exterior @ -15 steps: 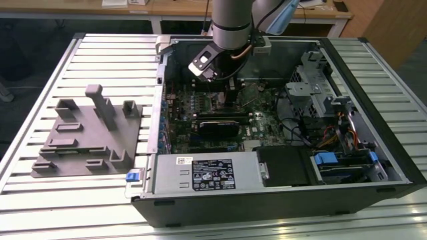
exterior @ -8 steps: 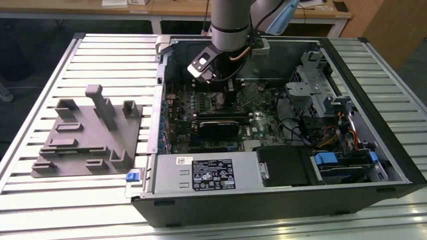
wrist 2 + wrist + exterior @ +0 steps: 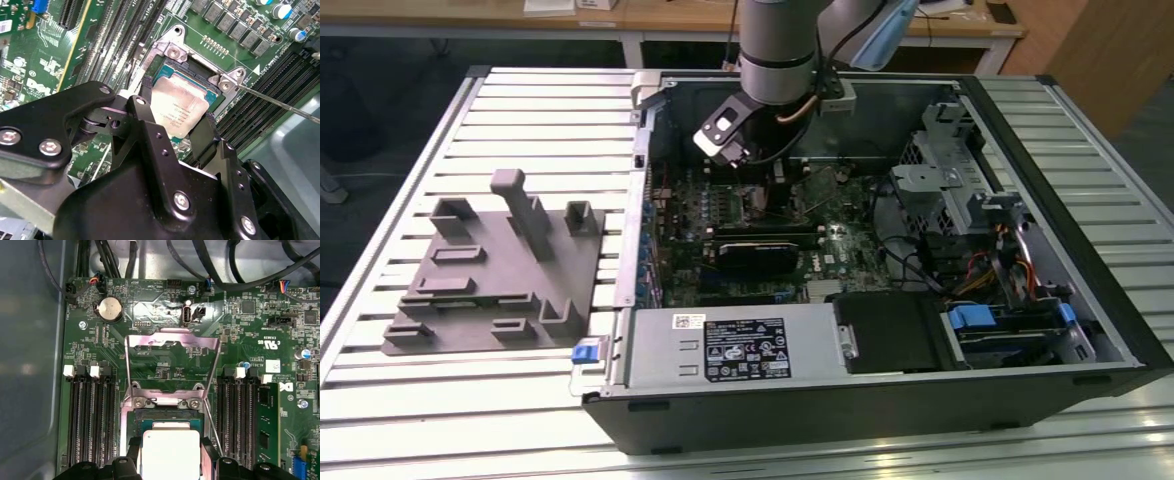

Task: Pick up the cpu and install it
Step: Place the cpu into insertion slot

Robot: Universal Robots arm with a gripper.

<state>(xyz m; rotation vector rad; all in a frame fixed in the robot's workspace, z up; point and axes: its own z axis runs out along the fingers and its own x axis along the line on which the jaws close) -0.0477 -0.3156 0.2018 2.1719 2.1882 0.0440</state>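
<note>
While exterior view frames case (image 3: 854, 420), second wrist view — tool (image 3: 177, 103) clamping cpu (image 3: 180, 114).

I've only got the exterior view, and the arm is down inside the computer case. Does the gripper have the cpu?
Observer: Yes, in both wrist views the gripper pinches the cpu by two opposite edges.
Operator: Where over the board?
Observer: Directly at the socket, between the two banks of memory slots.
Operator: Is the socket open?
Observer: Yes, the first wrist view shows its load plate flipped back, clear of the socket.
</note>
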